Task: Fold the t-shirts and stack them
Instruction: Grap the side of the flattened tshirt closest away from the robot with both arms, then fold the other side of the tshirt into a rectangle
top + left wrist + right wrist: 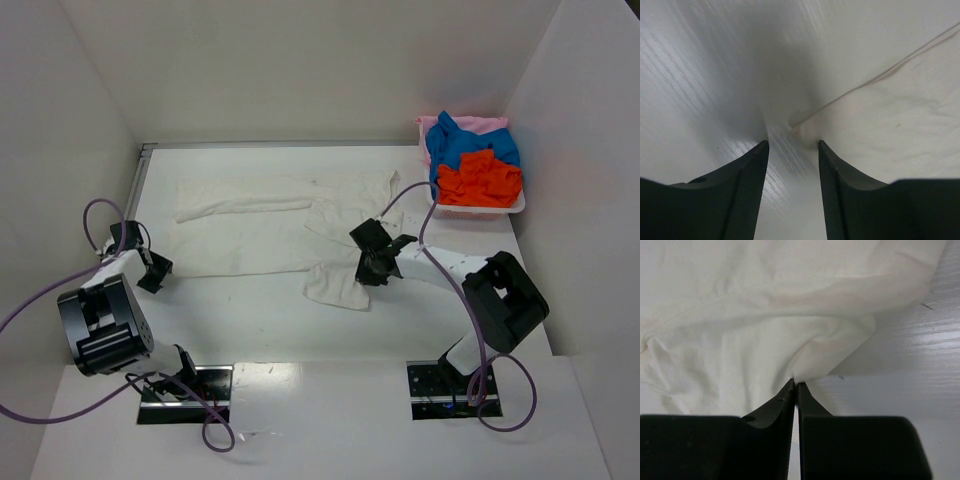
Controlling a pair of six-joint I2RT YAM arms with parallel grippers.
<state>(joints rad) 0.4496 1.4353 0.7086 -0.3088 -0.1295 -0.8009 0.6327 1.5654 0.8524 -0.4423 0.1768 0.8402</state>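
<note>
A large off-white t-shirt (250, 245) lies spread across the middle of the table. My right gripper (378, 268) is at its right part, shut on a pinched fold of the cloth (765, 315), which bunches at the fingertips (796, 382). My left gripper (158, 275) is at the shirt's near left corner. In the left wrist view its jaws (792, 145) stand open over bare table. The corner of the off-white shirt (890, 115) lies just ahead of the right fingertip (827, 155), with nothing between the fingers. Blue (465, 143), orange-red (482, 180) and pale pink (432, 125) t-shirts lie heaped at the back right.
The coloured shirts fill a shallow white tray (480, 210) against the right wall. White walls close in the table on the left, back and right. A purple cable (95, 215) loops beside the left arm, and another runs along the right arm.
</note>
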